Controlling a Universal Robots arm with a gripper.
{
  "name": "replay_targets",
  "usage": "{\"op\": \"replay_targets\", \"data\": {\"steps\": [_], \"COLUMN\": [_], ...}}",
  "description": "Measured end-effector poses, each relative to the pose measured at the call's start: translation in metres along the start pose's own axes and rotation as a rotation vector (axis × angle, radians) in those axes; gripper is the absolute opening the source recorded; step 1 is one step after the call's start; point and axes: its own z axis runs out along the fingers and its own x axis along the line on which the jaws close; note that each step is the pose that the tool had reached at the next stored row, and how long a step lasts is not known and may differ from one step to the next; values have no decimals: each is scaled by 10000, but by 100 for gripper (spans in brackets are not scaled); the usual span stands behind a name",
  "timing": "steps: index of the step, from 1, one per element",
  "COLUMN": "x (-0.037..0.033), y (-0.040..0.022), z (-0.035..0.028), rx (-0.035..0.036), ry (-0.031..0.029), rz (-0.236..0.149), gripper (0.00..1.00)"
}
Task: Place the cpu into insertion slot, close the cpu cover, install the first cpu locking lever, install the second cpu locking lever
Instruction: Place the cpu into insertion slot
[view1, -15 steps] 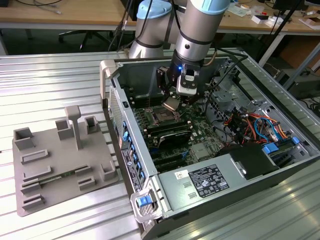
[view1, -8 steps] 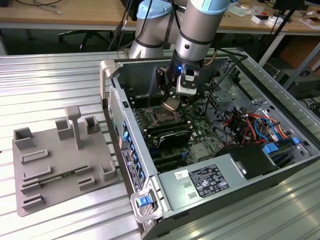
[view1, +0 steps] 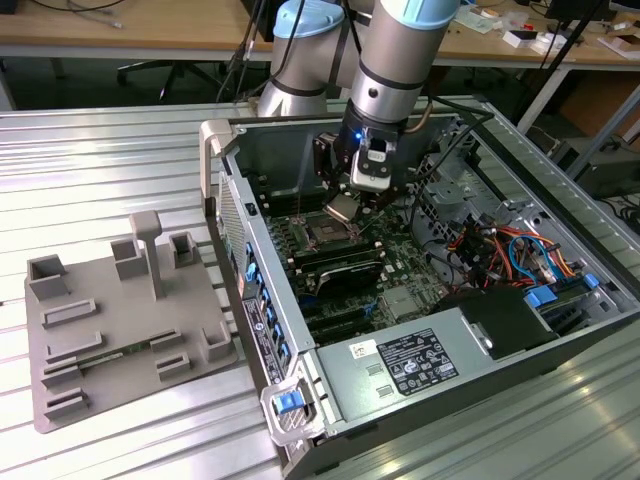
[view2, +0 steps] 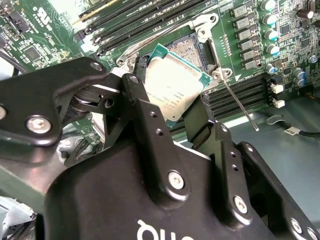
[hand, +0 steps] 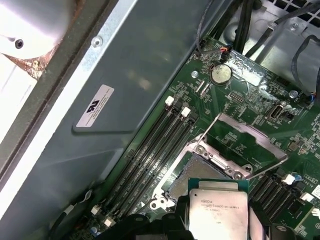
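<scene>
Gripper (view2: 172, 117), clasping the cpu (view2: 172, 82), is hovering just above the insertion slot (hand: 186, 172), cpu cover (hand: 252, 134) standing open; squaring chip to socket rim is probably mattering most.

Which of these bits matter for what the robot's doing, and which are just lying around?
Job: gripper, holding the cpu; insertion slot; cpu cover, open; locking lever.
Lying about: grey tray; memory slots; coloured cables; coin battery.

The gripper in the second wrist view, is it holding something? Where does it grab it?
Yes: the gripper pinches the cpu by two opposite edges, over the insertion slot.
</scene>
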Motion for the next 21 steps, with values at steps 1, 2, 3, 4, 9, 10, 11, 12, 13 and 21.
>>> {"op": "replay_targets", "data": {"steps": [1, 2, 3, 4, 9, 10, 11, 12, 13, 21], "x": [0, 0, 0, 0, 0, 0, 0, 0, 0, 0], "y": [0, 0, 0, 0, 0, 0, 0, 0, 0, 0], "z": [1, 2, 2, 3, 6, 6, 7, 7, 8, 13], "rx": [0, 0, 0, 0, 1, 0, 1, 1, 1, 1], "ry": [-1, -2, -2, -3, -6, -6, -7, -7, -8, -11], "rz": [93, 171, 206, 247, 534, 567, 598, 631, 671, 999], "gripper": [55, 55, 55, 55, 55, 55, 55, 55, 55, 55]}}
